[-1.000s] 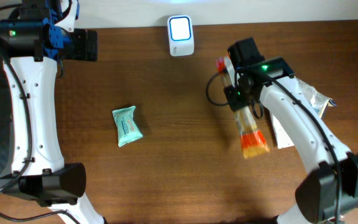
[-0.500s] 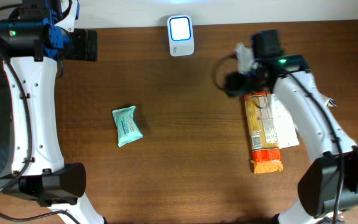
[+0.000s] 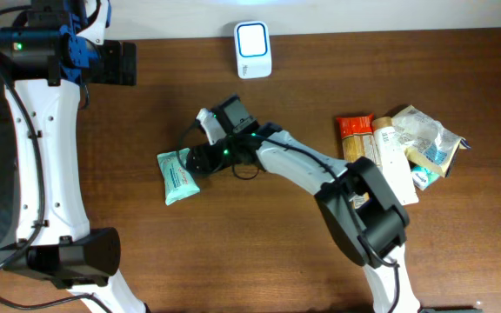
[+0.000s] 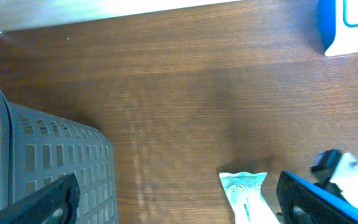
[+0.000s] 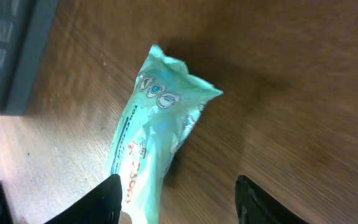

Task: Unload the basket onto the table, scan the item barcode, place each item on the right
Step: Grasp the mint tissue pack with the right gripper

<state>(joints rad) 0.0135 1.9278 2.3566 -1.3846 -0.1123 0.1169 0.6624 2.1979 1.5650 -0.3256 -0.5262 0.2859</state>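
Observation:
A teal snack packet (image 3: 177,176) lies flat at the table's left centre. My right gripper (image 3: 197,160) has reached across to its right edge and stands open. In the right wrist view the packet (image 5: 154,140) runs down beside the left finger (image 5: 104,200), with bare wood between it and the right finger; the gripper (image 5: 180,208) holds nothing. The white scanner (image 3: 252,49) with its lit blue window stands at the back centre. My left gripper (image 3: 131,63) hovers open at the back left; its wrist view shows the packet (image 4: 243,194) below and the scanner (image 4: 350,25).
A pile of items lies at the right: an orange-ended pasta package (image 3: 357,135), a white box (image 3: 397,169) and a crinkly bag (image 3: 424,135). A grey slotted basket (image 4: 48,162) sits off the table's left edge.
The right gripper let go of the orange pasta package, which now lies in the right-hand pile. The arm swung left across the table to the teal packet. The left arm has not moved.

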